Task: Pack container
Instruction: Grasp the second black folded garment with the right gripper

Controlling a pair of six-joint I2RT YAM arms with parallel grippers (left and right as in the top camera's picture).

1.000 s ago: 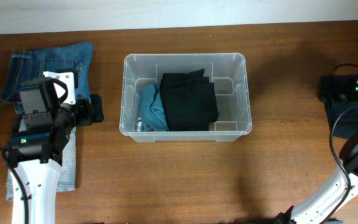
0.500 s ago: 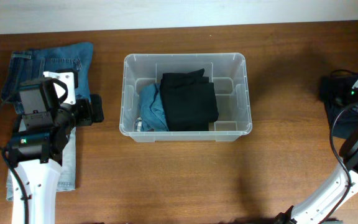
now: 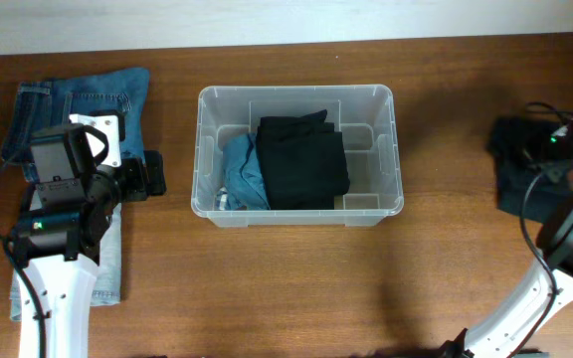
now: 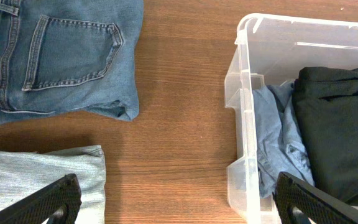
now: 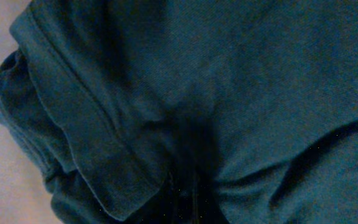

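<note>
Since a second ago, the dark teal garment (image 3: pixel 513 164) at the table's right edge has spread and slid leftward. The right gripper (image 3: pixel 557 147) over it has shifted with it, while the left arm has not moved.

Overhead: we see the container (image 3: pixel 296 92) at the middle of the wooden table (image 3: pixel 296 288). It holds a folded black garment (image 3: pixel 302 164) beside a crumpled light-blue one (image 3: pixel 241 177). The left gripper (image 3: pixel 151 175) hovers to its left, above dark jeans (image 3: pixel 88 99) and a paler denim piece (image 3: pixel 109 261).

Left wrist: its fingers (image 4: pixel 58 199) stand wide apart, holding nothing. The container's near wall sits to the right.

Right wrist: teal cloth fills the view, and we cannot tell whether the jaws are closed on it.

We judge the risk to be a shallow pinch. If only one fold is caught, the garment could unfurl, drag along the table, or snag on the container's rim.
</note>
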